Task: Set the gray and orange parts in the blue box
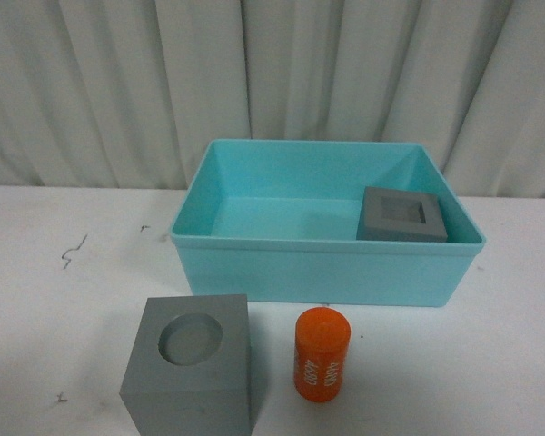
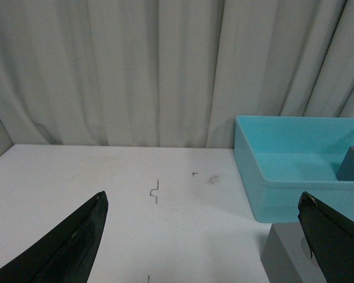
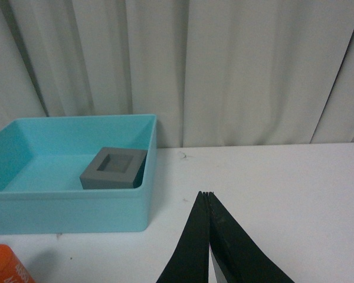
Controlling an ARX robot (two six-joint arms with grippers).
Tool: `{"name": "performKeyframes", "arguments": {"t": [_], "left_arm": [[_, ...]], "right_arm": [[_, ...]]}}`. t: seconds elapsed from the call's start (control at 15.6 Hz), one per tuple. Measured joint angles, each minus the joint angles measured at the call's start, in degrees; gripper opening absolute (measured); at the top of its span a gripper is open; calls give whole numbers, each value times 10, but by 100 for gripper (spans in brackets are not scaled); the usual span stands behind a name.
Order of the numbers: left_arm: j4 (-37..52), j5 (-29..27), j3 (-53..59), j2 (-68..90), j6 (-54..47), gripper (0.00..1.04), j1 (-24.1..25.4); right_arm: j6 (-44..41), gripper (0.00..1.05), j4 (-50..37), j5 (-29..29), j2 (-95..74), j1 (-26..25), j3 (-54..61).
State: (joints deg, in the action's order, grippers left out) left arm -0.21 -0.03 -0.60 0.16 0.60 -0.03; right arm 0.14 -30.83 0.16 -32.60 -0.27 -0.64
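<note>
Found a large light blue rectangular plastic box [image 1: 318, 272] at the centre of the front view, standing on a white surface [image 1: 73, 309] before a pale pleated curtain [image 1: 254, 73]. Saw a matte gray cube with a square recess [image 1: 402, 214] lying inside that box at its right side, recess up, close to the right wall, lower edge hidden behind the front rim. Noted a second matte gray cube with a round recess [image 1: 189, 372] outside the box, at the lower left of centre, on the surface in front of the front wall and apart from it. Spotted a small orange cylinder with white digits [image 1: 322, 354] standing upright just right of that cube in the lower middle, touching neither cube nor box.

Made out, in the left wrist view, the left claw [image 2: 202, 197] with its two dark fingers spread wide apart over bare surface, the box [image 2: 283, 203] and a corner of the round-recess cube [image 2: 286, 253] off to one side. Made out, in the right wrist view, the right claw [image 3: 206, 194] with fingers pressed together at the tips, over bare surface beside the box [image 3: 65, 212], with the square-recess cube [image 3: 114, 168] inside and the cylinder's top [image 3: 6, 265] at the frame edge.
</note>
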Motion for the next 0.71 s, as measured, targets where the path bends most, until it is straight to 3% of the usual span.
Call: {"name": "performKeyframes", "arguments": {"t": [0.71], "left_arm": [[0,0,0,0,0,98,0]], "right_arm": [[0,2,173,0,193,0,0]]}}
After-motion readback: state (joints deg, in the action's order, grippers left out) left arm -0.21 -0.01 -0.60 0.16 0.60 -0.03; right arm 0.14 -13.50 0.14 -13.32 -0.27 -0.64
